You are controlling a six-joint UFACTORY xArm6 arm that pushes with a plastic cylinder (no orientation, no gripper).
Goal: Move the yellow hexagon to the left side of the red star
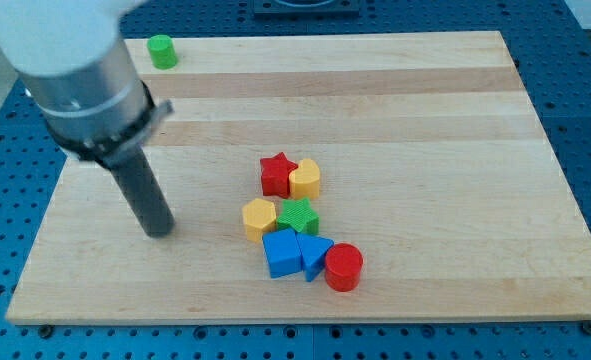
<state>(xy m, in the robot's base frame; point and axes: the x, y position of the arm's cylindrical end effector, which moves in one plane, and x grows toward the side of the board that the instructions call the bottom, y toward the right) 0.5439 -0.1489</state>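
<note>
The red star sits near the board's middle. A yellow block touches its right side. The yellow hexagon lies below the star, touching the green star on its right. My tip rests on the board well to the view's left of the hexagon, apart from every block.
A blue block, a blue triangle and a red cylinder cluster below the hexagon and green star. A green cylinder stands at the board's top left. The wooden board lies on a blue perforated table.
</note>
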